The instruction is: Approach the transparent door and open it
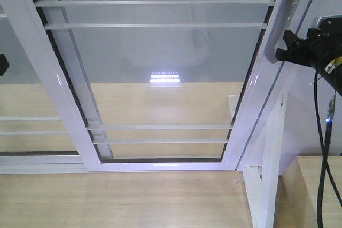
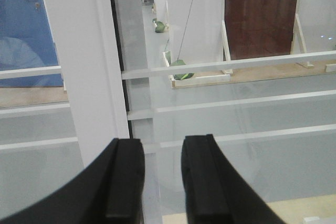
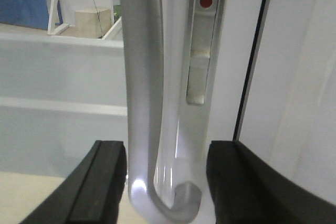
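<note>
Pale wood floor (image 1: pixel 117 201) below, grey hall behind the glass. Item 1, right gripper (image 3: pixel 167 153): I see its black pads open just short of the lower hook of the curved grey pull handle (image 3: pixel 142 77), not yet around it. Item 2, left gripper (image 2: pixel 163 148): jaws slightly parted, empty, close before the glass. Item 3, transparent door (image 1: pixel 160 62): white-framed, thin white bars (image 1: pixel 155 2) across, directly ahead, handle on its right stile; white braced post (image 1: pixel 272 158) just right of it

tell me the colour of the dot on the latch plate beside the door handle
Red. The dot tops the latch plate; best in the right wrist view.
</note>
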Controlling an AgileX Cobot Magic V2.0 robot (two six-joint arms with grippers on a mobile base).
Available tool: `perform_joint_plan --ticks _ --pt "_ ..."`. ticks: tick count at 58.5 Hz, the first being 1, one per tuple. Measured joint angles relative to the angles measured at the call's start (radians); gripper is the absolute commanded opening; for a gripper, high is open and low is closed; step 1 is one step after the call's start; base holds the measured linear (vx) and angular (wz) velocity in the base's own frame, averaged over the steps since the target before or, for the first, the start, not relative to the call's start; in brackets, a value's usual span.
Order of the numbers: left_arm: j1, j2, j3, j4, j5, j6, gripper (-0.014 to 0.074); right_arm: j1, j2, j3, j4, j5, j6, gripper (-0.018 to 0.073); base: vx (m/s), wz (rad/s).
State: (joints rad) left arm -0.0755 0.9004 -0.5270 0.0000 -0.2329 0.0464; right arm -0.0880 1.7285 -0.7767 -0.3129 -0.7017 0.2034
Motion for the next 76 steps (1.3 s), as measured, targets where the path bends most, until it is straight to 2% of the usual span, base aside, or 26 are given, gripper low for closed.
perform_joint_plan --ticks 8,17,24,43,58,76 --pt "0.000 0.000 0.000 0.000 0.035 0.000 0.0344 0.000 0.056 -0.093 -0.011 -0.009 0.047 0.0435 0.00 0.00" --pt "0.000 0.000 0.000 0.000 0.076 0.000 0.0344 0.001 0.086 -0.158 -0.102 -0.010 0.116 0.0435 0.00 0.00" --pt "0.000 0.000 0.000 0.000 0.083 0.000 0.0344 0.009 0.094 -0.196 -0.135 -0.010 0.122 0.0435 0.00 0.00" --pt "0.000 0.000 0.000 0.000 0.089 0.000 0.0344 0.019 0.177 -0.350 -0.136 0.027 0.120 0.0393 0.00 0.00" --pt "0.000 0.000 0.000 0.000 0.089 0.000 0.0344 0.031 0.197 -0.387 -0.142 0.037 0.126 0.0280 0.00 0.00" --pt "0.000 0.000 0.000 0.000 0.089 0.000 0.0344 0.093 0.197 -0.388 -0.048 0.067 0.114 0.0281 0.00 0.00"
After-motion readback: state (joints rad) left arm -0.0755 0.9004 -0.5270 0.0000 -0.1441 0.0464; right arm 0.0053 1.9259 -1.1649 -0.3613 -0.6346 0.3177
